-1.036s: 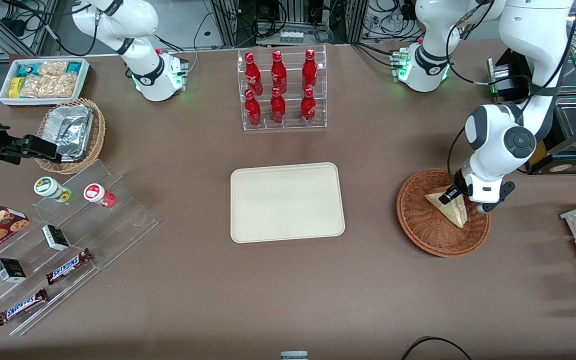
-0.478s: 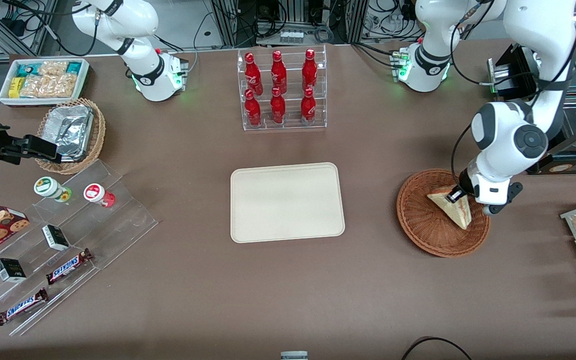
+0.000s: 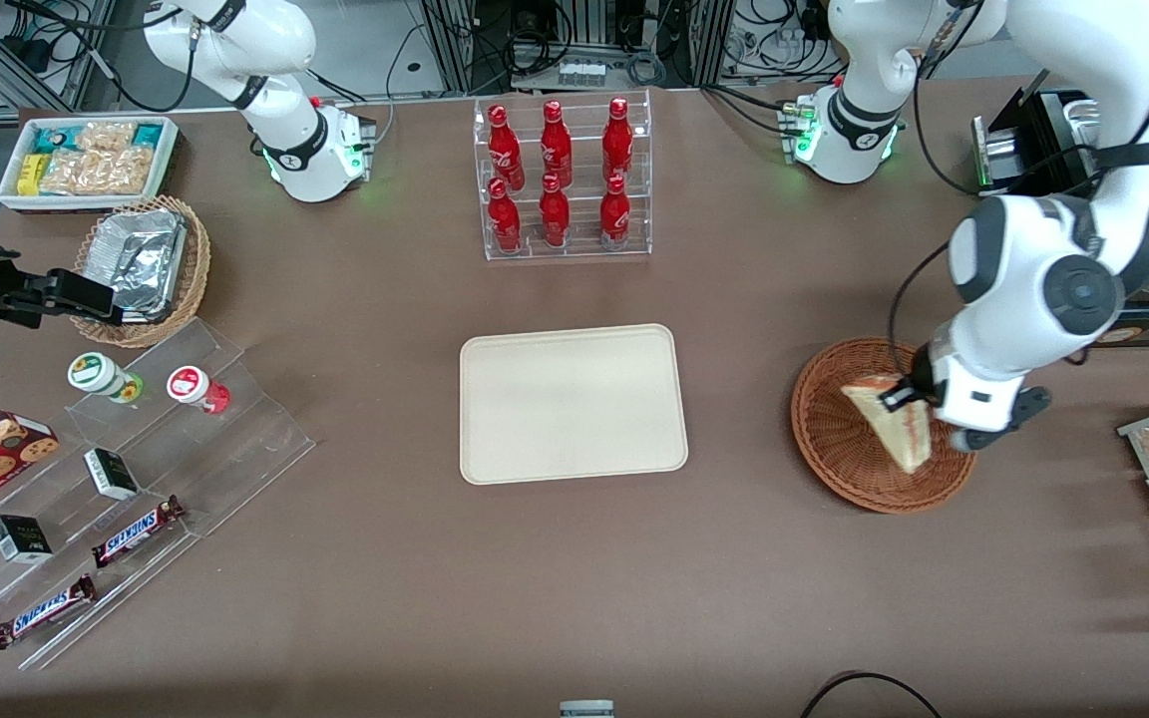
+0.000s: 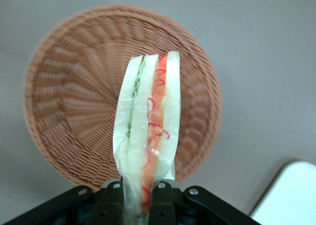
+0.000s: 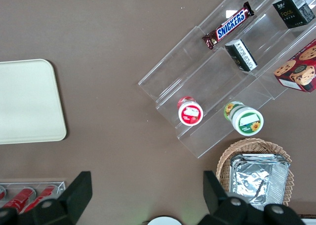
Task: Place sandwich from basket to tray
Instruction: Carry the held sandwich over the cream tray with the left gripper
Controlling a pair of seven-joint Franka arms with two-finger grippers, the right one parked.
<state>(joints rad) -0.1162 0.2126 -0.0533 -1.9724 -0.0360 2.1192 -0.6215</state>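
Above the wicker basket (image 3: 864,454), the hand (image 3: 902,397) pinches the wrapped sandwich (image 4: 148,136) by one corner, wedge dangling clear, so a quick swing toward the empty tray (image 3: 572,402) could slip the film and drop it short.

Table (image 3: 355,598): broad, covered in matte brown, evenly lit from above.
Edge farthest from the front camera: metal racks (image 3: 574,40) with tangled black cables (image 3: 794,40).
Arm bases: green lights glowing.

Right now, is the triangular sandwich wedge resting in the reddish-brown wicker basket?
No. The gripper holds the sandwich lifted above the basket.
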